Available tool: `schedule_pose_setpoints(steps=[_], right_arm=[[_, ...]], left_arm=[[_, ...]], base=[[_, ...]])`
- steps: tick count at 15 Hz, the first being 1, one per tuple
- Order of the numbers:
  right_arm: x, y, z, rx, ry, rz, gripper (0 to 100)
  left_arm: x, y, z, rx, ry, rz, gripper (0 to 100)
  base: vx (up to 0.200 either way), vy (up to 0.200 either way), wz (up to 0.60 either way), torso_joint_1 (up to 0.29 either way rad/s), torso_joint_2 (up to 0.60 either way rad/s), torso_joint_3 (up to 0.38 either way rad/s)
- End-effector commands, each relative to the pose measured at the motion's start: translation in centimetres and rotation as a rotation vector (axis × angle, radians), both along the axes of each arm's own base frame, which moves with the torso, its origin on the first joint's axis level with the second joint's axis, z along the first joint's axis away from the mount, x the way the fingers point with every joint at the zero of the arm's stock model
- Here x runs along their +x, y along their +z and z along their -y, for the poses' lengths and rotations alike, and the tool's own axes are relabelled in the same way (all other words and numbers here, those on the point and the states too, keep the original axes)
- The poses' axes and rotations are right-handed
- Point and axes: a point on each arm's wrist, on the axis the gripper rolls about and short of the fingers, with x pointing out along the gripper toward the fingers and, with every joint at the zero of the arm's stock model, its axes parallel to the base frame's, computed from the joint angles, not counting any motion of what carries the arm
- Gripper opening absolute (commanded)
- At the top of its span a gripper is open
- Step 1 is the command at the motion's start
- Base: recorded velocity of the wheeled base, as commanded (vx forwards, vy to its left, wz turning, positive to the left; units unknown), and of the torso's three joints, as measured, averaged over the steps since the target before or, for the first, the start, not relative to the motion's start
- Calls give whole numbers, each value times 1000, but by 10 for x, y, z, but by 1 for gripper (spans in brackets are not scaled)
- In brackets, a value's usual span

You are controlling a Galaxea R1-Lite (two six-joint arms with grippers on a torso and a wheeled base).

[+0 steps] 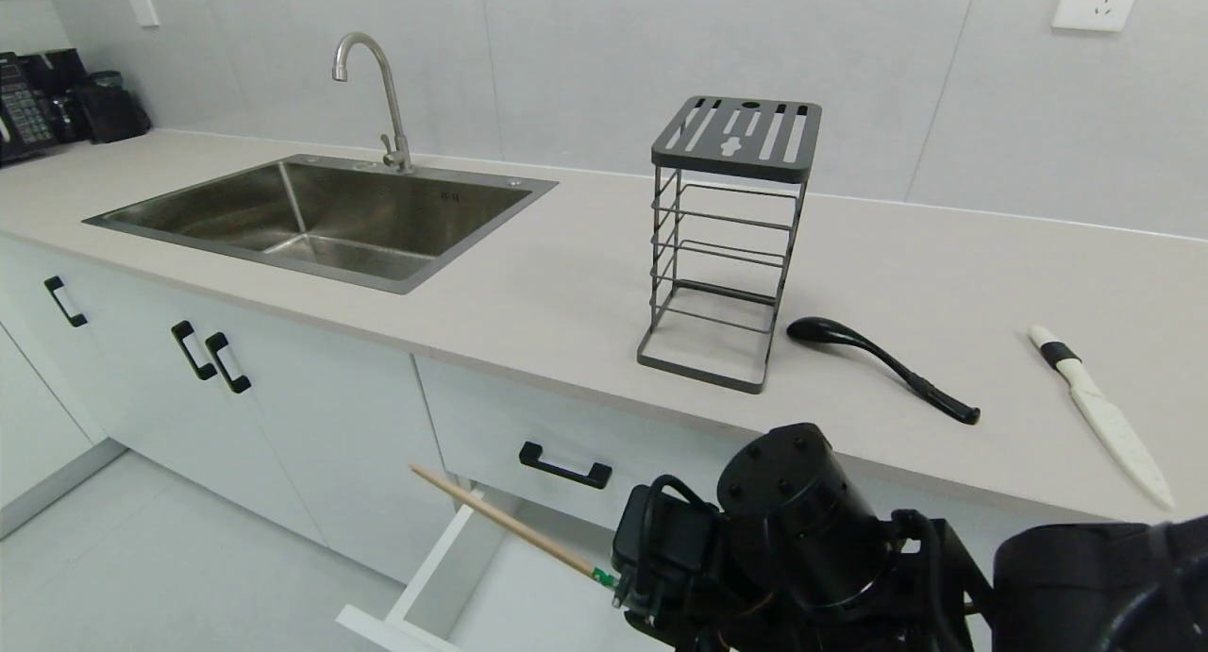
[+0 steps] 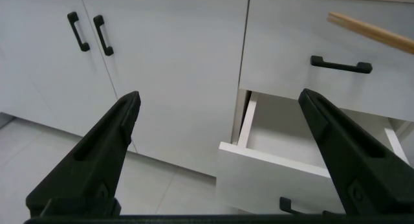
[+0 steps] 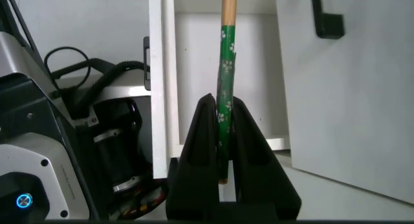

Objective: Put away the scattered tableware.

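My right gripper (image 3: 223, 106) is shut on the green patterned end of a wooden chopstick (image 3: 227, 62). It holds the chopstick (image 1: 505, 522) slanting over the open white drawer (image 1: 422, 569) under the counter. My left gripper (image 2: 220, 98) is open and holds nothing. It hangs in front of the cabinets, facing the drawer (image 2: 275, 159), with the chopstick (image 2: 375, 31) beyond it. On the countertop lie a black spoon (image 1: 882, 366) and a white knife (image 1: 1099, 413), both to the right of the grey wire rack (image 1: 727, 237).
A steel sink (image 1: 321, 218) with a tap (image 1: 377, 91) is set into the counter at the left. Black appliances (image 1: 57, 100) stand at the far left. The cabinet doors and a shut drawer above the open one carry black handles (image 1: 564, 466).
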Motion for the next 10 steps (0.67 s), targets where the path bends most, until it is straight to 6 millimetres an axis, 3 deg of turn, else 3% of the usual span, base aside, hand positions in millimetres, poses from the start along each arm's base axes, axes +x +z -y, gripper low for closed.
schedule_pose_setpoints(steps=[1,4,10], right_arm=[[0,-13,-4,-40,10,-21,0],[4,-23,-11,-60,16,-38,0],[13,-16,-14,9,17,-84,0]], left_arm=[[0,0,0,0,0,-1,100],[0,0,0,0,0,-1,100],[0,0,0,0,0,-1,100]], base=[[0,0,0,-36,80,36],[0,0,0,0,0,0],[0,0,0,0,0,0]])
